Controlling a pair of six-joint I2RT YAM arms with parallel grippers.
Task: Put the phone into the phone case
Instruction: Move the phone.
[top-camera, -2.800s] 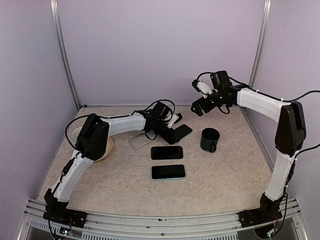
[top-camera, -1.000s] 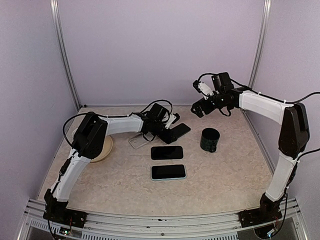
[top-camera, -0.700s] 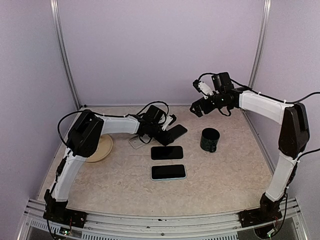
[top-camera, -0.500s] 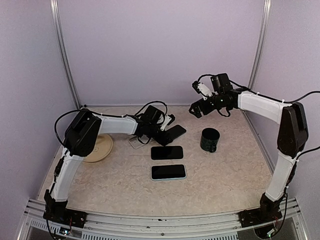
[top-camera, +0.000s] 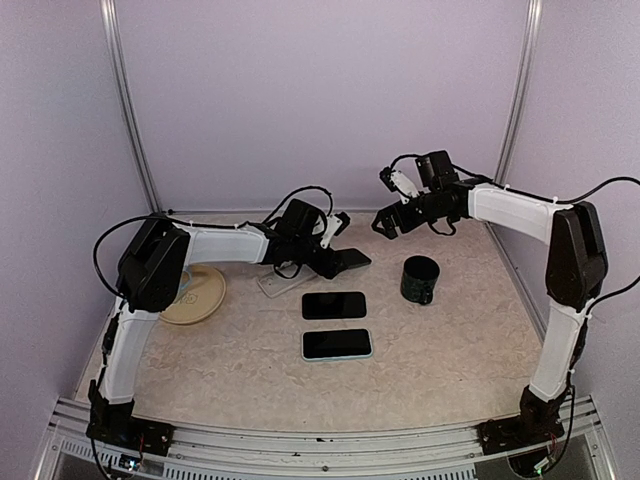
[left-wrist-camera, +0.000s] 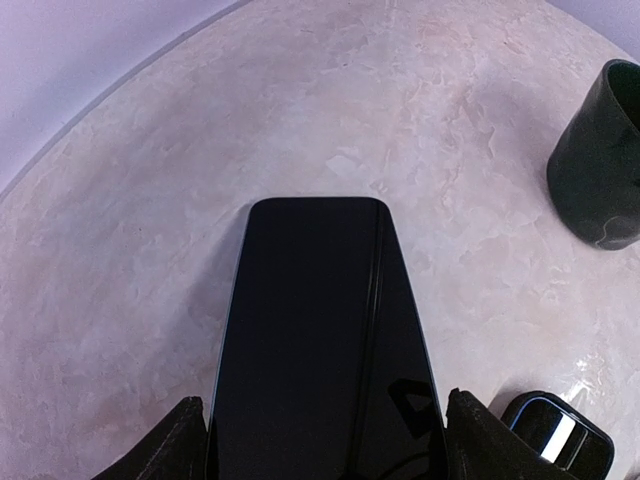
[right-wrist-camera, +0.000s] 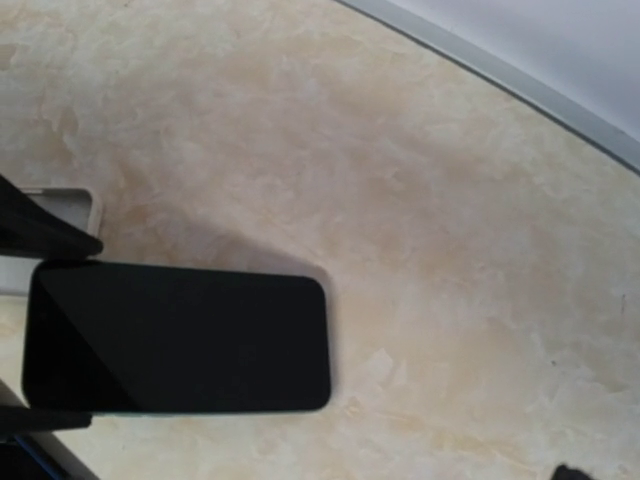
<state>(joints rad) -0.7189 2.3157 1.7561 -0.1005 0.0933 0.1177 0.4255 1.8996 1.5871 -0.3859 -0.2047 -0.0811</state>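
Observation:
My left gripper (top-camera: 328, 250) is shut on a black phone (top-camera: 352, 259), gripping its long edges and holding it tilted just above the table. In the left wrist view the phone (left-wrist-camera: 318, 330) fills the space between both fingers (left-wrist-camera: 185, 442). The pale phone case (top-camera: 273, 284) lies flat on the table, just left of and below the held phone; the right wrist view shows one corner of the case (right-wrist-camera: 62, 204) beside the phone (right-wrist-camera: 180, 335). My right gripper (top-camera: 388, 221) hangs open and empty above the table's back, to the right of the phone.
Two more phones lie flat in the middle: a black one (top-camera: 334, 305) and a light-edged one (top-camera: 337, 344). A dark mug (top-camera: 420, 279) stands to the right, also visible in the left wrist view (left-wrist-camera: 600, 160). A tan plate (top-camera: 196, 295) sits at the left.
My left arm's elbow has swung left and back, uncovering the plate, and the held phone has shifted slightly left and up. My right gripper has drifted a little to the left.

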